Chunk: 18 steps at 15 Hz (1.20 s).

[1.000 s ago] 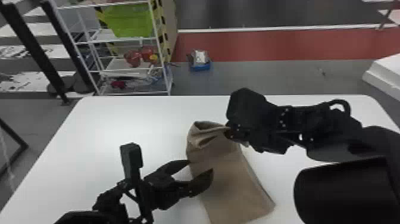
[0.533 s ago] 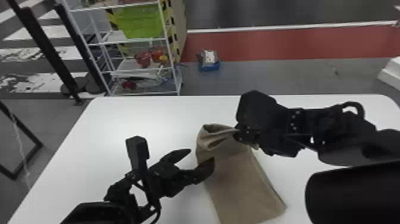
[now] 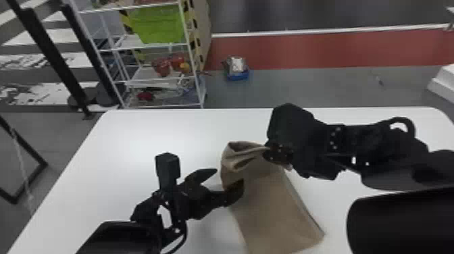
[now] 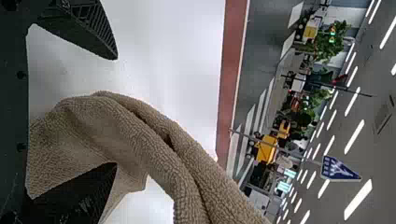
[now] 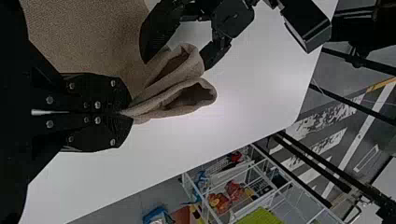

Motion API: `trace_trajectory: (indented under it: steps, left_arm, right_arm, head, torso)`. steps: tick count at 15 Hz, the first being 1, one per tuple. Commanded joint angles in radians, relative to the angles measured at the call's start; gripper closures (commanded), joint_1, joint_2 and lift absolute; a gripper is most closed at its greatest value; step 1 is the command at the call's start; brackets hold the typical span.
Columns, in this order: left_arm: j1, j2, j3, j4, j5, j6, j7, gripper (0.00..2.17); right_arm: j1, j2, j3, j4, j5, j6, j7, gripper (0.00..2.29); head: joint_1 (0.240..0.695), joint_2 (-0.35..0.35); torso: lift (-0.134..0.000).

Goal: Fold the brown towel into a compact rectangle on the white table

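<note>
The bench (image 3: 152, 135) runs out of the head view at the bottom, so its near edge is hidden, and its right side is partly covered by the right arm. Beyond its far left side stands a white wire rack (image 3: 162, 105), its top cut off; the small things on the lower shelves are too blurred to name. The left forearm is cropped by the bottom edge, the right arm by the right edge.

The brown towel (image 3: 273, 209) is on the bench between the arms, its nearest part cut off at the bottom of the head view. The near part lies fairly flat and smooth, with straight sides. The far end is lifted and gathered into loose, rounded folds with dark hollows between them; the left wrist view shows a nubbly looped weave.

The right end effector (image 3: 270, 152) is clamped on the towel's far end, hiding the pinched cloth, though a scrap peeks out below it. The left end effector (image 3: 229, 178) has its fingers spread apart at the towel's left side, with the raised fold between them; whether they touch it I cannot tell. One finger (image 4: 74, 196) covers part of the cloth in the left wrist view.
</note>
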Motion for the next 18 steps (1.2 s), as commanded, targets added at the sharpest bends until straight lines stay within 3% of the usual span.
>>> trace_trajectory:
  steps: [1,9,18]
  left_arm:
    - [-0.013,-0.004,0.007,0.026,-0.001,-0.009,0.001,0.07]
    - [-0.056,-0.004,0.062,0.07,-0.001,-0.022,0.009,0.07]
    - [-0.073,-0.004,0.072,0.098,0.0,-0.022,-0.002,0.07]
  right_arm:
    - [0.003,-0.001,0.0,-0.012,-0.008,0.0,0.0,1.6]
    - [0.022,-0.029,-0.02,-0.051,-0.017,0.006,0.003,1.6]
    - [0.022,-0.029,-0.031,-0.047,-0.025,0.006,0.003,1.6]
  head:
    - [0.695,0.147]
    - [0.695,0.165]
    - [0.695,0.174]
  torso:
    - [-0.123]
    - [-0.123]
    - [-0.123]
